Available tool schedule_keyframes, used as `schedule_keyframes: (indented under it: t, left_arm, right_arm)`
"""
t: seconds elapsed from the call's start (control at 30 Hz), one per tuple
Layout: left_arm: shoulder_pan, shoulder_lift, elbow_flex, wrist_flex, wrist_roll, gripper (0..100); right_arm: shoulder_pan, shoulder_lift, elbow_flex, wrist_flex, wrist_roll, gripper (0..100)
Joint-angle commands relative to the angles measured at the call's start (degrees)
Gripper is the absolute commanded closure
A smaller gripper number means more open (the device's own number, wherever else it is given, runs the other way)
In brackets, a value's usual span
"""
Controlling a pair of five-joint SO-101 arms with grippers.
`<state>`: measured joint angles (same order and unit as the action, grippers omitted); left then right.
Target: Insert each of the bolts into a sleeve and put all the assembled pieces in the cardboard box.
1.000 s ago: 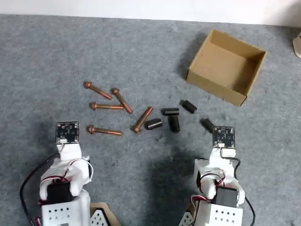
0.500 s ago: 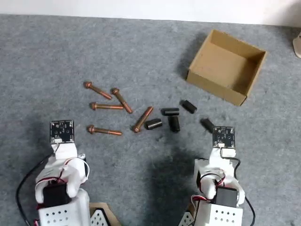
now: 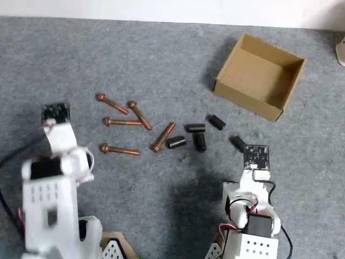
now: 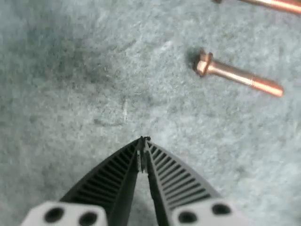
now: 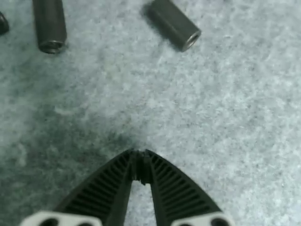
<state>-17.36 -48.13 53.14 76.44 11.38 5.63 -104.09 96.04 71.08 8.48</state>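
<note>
Standing unmoved at the far right of the counter (image 3: 161,54): cardboard box (image 3: 243,100). My left arm (image 3: 54,178): raised and swung outward since a second ago; left hand (image 4: 142,141) closed, empty, above the counter near one bolt (image 4: 240,79). My right hand (image 5: 140,160): closed, unmoved. Five bolts (image 3: 123,122), five sleeves (image 3: 200,141): loose mid-counter.

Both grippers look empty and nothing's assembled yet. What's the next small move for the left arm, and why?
Probably open the left gripper and shift it toward the nearest bolt. Its jaws are shut on nothing over bare carpet, the bolt lies flat off to one side, and the cardboard box holds no pieces.
</note>
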Motion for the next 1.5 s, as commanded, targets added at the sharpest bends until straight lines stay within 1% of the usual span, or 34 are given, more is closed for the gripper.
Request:
schedule_keyframes:
  t: [0.0, 0.07, 0.1, 0.23, 0.3, 0.4, 0.47, 0.5, 0.7, 0.8, 0.83, 0.97, 1.07, 1.17, 1.23, 1.47]
  left_arm:
    - [-0.04, 12.79, -9.89, 0.09, 7.12, 99]
    - [0.66, 17.01, -12.79, 0.0, 9.67, 99]
    - [2.07, 18.42, -14.11, 0.0, 10.99, 99]
    - [5.67, 20.53, -15.43, -0.09, 15.03, 99]
    - [6.55, 20.53, -15.16, 0.0, 20.57, 99]
    - [6.46, 20.7, -15.16, 0.35, 32.53, 99]
    - [7.52, 20.97, -14.99, 0.35, 37.19, 99]
    - [7.78, 20.97, -14.64, 0.18, 38.15, 99]
    - [8.92, 21.05, -12.97, -0.53, 38.59, 99]
    - [10.07, 21.14, -11.74, -5.1, 38.68, 99]
    - [10.24, 21.05, -10.51, -7.38, 39.91, 99]
    - [9.89, 21.05, -6.29, -17.76, 52.75, 99]
    - [10.24, 21.05, -4.44, -22.15, 57.32, 98]
    - [10.24, 21.05, -4.26, -22.86, 62.42, 89]
    - [10.24, 21.05, -4.26, -22.95, 63.47, 86]
    - [10.24, 21.23, -4.26, -22.77, 70.15, 86]
  right_arm:
    - [-0.22, -0.66, 6.46, -0.04, 0.0, 99.4]
    - [-0.22, -0.66, 6.46, -0.04, 0.0, 99.4]
    - [-0.22, -0.66, 6.46, -0.04, 0.0, 99.4]
    - [-0.22, -0.66, 6.46, -0.04, 0.0, 99.4]
    - [-0.22, -0.66, 6.46, -0.04, 0.0, 99.4]
    - [-0.22, -0.66, 6.46, -0.04, 0.0, 99.4]
    - [-0.22, -0.66, 6.46, -0.04, 0.0, 99.4]
    - [-0.22, -0.66, 6.46, -0.04, 0.0, 99.4]
    - [-0.22, -0.66, 6.46, -0.04, 0.0, 99.4]
    - [-0.22, -0.66, 6.46, -0.04, 0.09, 99.4]
    - [-0.22, -0.66, 6.46, -0.04, 0.09, 99.4]
    - [-0.22, -0.66, 6.46, -0.04, 0.09, 99.4]
    - [-0.22, -0.66, 6.46, -0.04, 0.09, 99.4]
    - [-0.22, -0.66, 6.46, -0.04, 0.09, 99.4]
    - [-0.22, -0.66, 6.46, -0.04, 0.09, 99.4]
    - [-0.22, -0.66, 6.46, -0.04, 0.09, 99.4]
